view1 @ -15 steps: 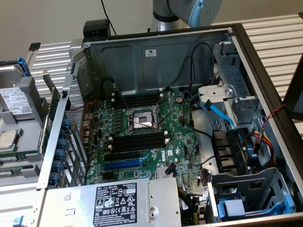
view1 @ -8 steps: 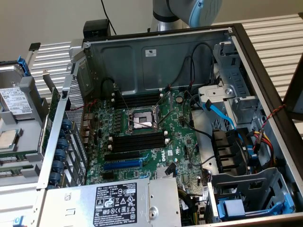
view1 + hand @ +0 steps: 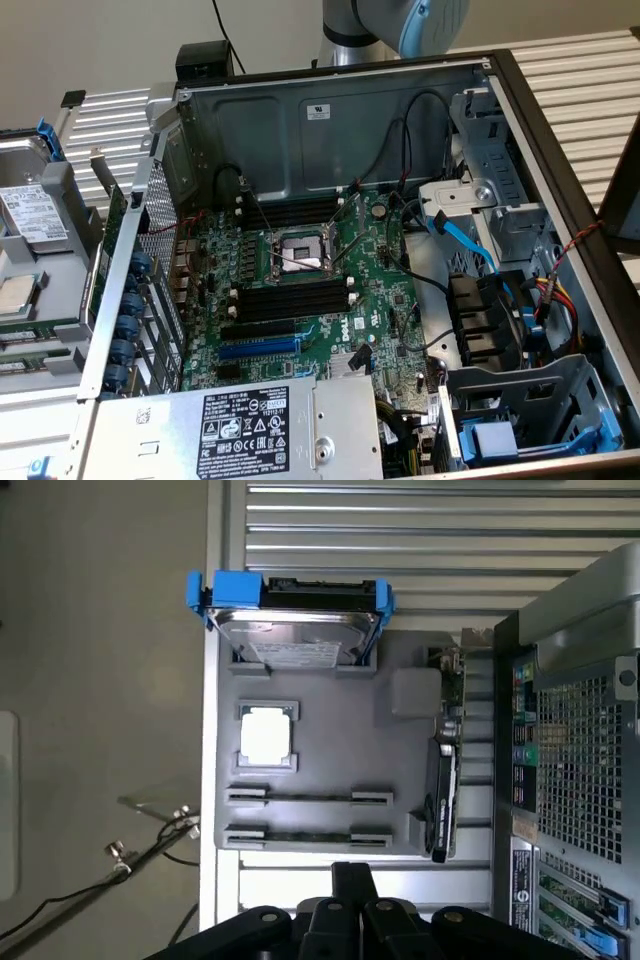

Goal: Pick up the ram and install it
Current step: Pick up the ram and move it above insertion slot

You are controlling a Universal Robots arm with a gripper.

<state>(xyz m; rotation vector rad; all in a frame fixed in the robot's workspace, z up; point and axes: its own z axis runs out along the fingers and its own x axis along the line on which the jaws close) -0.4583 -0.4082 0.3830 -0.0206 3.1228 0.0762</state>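
Gripper [image 3: 352, 880] closed, near the ram [image 3: 308, 836] (two sticks); power-supply label [image 3: 245, 430] unreadable.

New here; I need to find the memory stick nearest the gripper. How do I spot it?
On the grey tray beside the computer case, past the blue-framed hard drive and square chip, lie two long thin sticks. The ram is the one farther from the chip.

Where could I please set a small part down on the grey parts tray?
Bare tray lies between the processor and the upright card, bordered by the hard drive and the ram sticks. The open computer case is crowded throughout.
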